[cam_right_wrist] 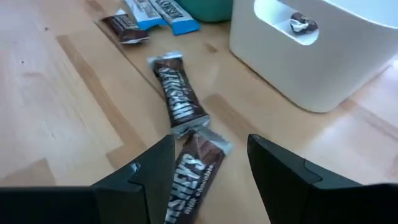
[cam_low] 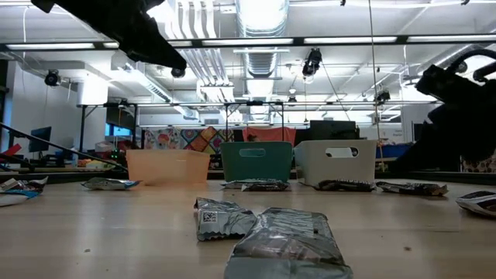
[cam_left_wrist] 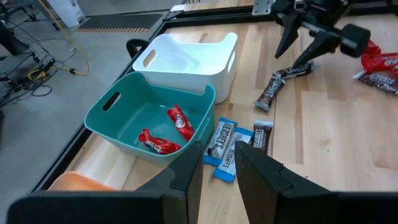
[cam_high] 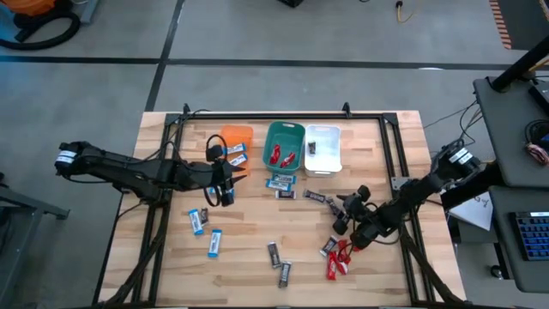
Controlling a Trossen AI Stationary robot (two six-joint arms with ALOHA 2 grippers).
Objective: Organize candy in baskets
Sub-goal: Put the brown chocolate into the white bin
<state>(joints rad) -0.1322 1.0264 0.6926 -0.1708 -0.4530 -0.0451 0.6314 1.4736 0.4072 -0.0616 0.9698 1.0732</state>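
Note:
Three baskets stand in a row at the far side: orange (cam_high: 238, 136), teal (cam_high: 285, 129) and white (cam_high: 323, 163). Red candy (cam_left_wrist: 179, 118) lies in the teal basket (cam_left_wrist: 102, 118). Blue-and-white candy (cam_high: 237, 154) lies in the orange one, and a dark bar (cam_high: 313, 148) in the white one. My left gripper (cam_high: 230, 187) hovers open in front of the orange basket, holding nothing (cam_left_wrist: 217, 171). My right gripper (cam_high: 341, 213) is open, low over two dark bars (cam_right_wrist: 177, 93) near the white basket (cam_right_wrist: 311, 56); its fingers (cam_right_wrist: 155, 168) stand on either side of the nearer bar (cam_right_wrist: 189, 165).
Loose candy lies flat about the table: blue-and-white bars (cam_high: 206, 232) at the left, blue-and-white and dark ones (cam_left_wrist: 227, 140) in front of the teal basket, dark ones (cam_high: 280, 263) near the front edge, red ones (cam_high: 339, 259) at the right. A black frame rims the table.

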